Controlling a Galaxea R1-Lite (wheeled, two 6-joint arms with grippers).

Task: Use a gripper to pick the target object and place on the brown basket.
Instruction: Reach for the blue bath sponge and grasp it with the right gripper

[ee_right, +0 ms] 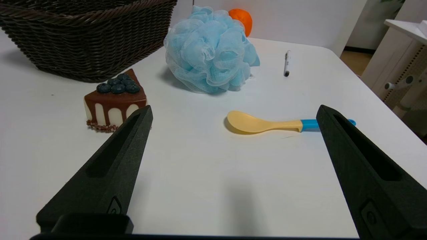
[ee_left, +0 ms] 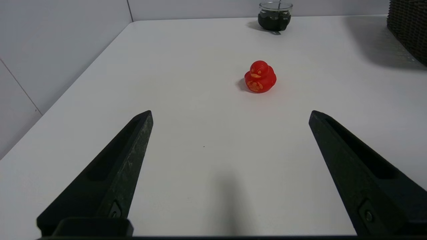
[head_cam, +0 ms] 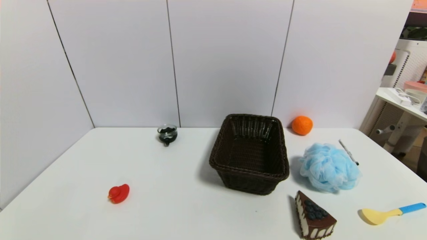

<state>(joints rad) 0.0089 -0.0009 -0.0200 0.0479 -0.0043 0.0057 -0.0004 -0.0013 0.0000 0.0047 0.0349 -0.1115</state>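
The light blue mesh bath pouf (head_cam: 328,167) sits on the white table just right of the brown wicker basket (head_cam: 251,168), apart from it. The basket is empty. In the right wrist view the pouf (ee_right: 210,50) lies well beyond my right gripper (ee_right: 233,111), which is open and empty low over the table's near right part; the basket (ee_right: 86,43) shows there too. My left gripper (ee_left: 230,113) is open and empty over the near left of the table. Neither gripper shows in the head view.
An orange ball (head_cam: 302,125) sits behind the pouf by the wall. A pen (head_cam: 348,152), a cake slice (head_cam: 313,215) and a yellow spoon with blue handle (head_cam: 390,213) surround the pouf. A red duck (head_cam: 118,193) and a glass jar (head_cam: 167,134) are on the left.
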